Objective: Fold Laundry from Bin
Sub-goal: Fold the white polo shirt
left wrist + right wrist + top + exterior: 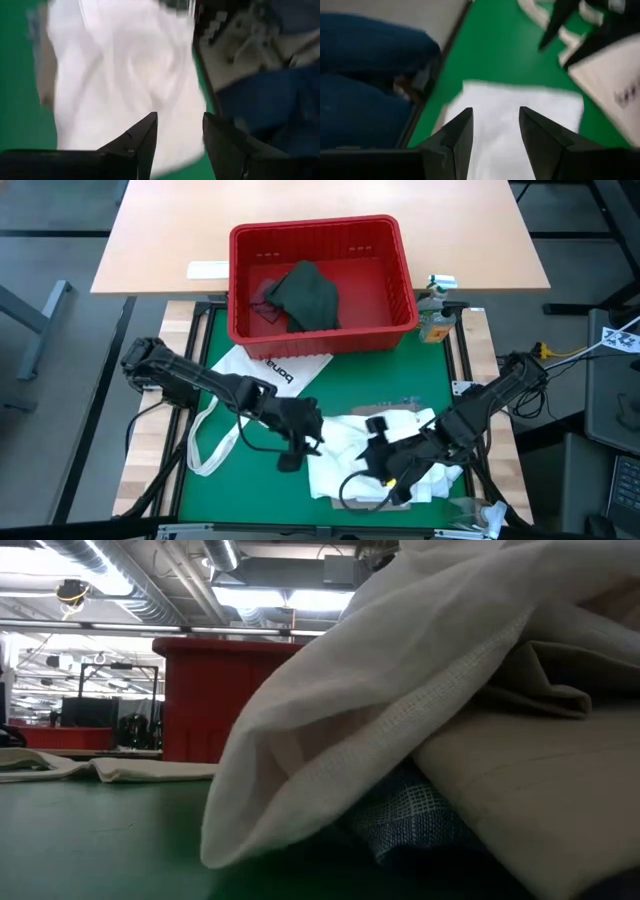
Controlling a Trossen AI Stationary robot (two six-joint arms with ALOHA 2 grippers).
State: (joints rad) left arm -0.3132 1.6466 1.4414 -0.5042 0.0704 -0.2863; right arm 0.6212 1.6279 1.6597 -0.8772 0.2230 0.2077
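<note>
Nearest, at six o'clock on the green mat (440, 380), the white shirt (345, 460) lies crumpled. The left gripper (298, 442) and right gripper (392, 467) hover over it, fingers apart, empty. At twelve o'clock, the red bin (322, 280) holds a dark green-grey top (305, 295).

Overhead, table-level and both wrist cameras all share the white shirt (350, 455).
</note>
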